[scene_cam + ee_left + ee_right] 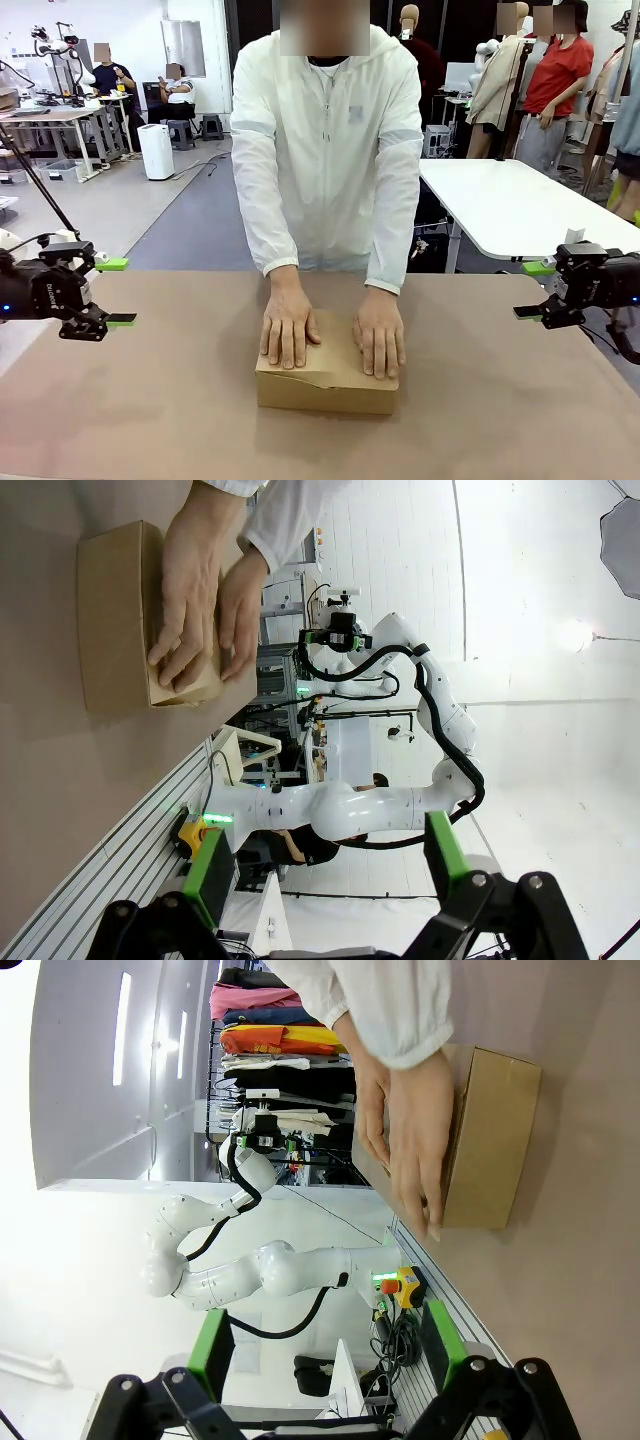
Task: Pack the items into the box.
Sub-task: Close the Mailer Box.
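Right now the left end effector (113,292) hangs over the desk (500,400) edge w/ its green pads (112,264) well apart, nothing btwn them. The box (325,388) sits well off to its right, mid-desk, lid flap down. The person's two hands (288,325) lie flat on the lid, pressing it shut; in the left wrist view the same hands (200,590) cover the box's (115,615) top, far ahead of the pads (210,875). The pouch, knife and stapler can't be seen, so presumably they are inside, though that can't be confirmed w/ the lid closed.

The right end effector (535,290) hovers well right of the box, fingers spread too, holding nothing; its wrist view has the box (495,1135) far ahead, w/ a hand (410,1130) on it.

Judgement: task looks near done, the step in hand being the person's lid closing. To do it well, both arms should keep out, fingers spread, clear of the hands. One lid edge looks a bit buckled at the front-left, so even downward pressure matters. Any robot approach risks hitting the hands.
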`<state>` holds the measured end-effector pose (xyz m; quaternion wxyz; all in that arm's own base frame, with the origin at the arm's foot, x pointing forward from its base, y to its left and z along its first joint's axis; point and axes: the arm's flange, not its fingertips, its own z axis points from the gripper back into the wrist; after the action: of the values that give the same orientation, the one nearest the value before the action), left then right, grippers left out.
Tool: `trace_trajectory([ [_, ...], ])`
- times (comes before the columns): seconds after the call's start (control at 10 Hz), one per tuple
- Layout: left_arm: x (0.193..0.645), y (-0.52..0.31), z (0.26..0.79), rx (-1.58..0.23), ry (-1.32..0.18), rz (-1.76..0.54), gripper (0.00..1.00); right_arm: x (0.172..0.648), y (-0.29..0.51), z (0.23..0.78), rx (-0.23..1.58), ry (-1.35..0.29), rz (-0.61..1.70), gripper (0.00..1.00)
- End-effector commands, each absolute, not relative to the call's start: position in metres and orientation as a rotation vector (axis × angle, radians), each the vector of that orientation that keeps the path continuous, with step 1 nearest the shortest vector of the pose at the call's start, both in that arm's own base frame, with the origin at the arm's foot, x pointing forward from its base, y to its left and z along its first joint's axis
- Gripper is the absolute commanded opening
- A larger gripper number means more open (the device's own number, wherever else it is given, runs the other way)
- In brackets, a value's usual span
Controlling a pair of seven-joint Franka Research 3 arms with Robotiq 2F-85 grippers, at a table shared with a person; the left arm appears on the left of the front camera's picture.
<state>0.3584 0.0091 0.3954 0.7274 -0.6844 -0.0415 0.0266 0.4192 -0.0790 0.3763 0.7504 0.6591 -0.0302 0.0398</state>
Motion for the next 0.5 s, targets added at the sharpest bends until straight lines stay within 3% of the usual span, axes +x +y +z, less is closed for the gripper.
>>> trace_trajectory([
  [0.0, 0.3559, 0.0112, 0.3951, -1.500, -0.102, 0.046, 1.00, 0.4177, -0.0781, 0.3785, 1.419, -0.062, 0.086, 1.00],
  [0.4, 0.3559, 0.0112, 0.3951, -1.500, -0.102, 0.046, 1.00, 0.4177, -0.0781, 0.3785, 1.419, -0.062, 0.086, 1.00],
])
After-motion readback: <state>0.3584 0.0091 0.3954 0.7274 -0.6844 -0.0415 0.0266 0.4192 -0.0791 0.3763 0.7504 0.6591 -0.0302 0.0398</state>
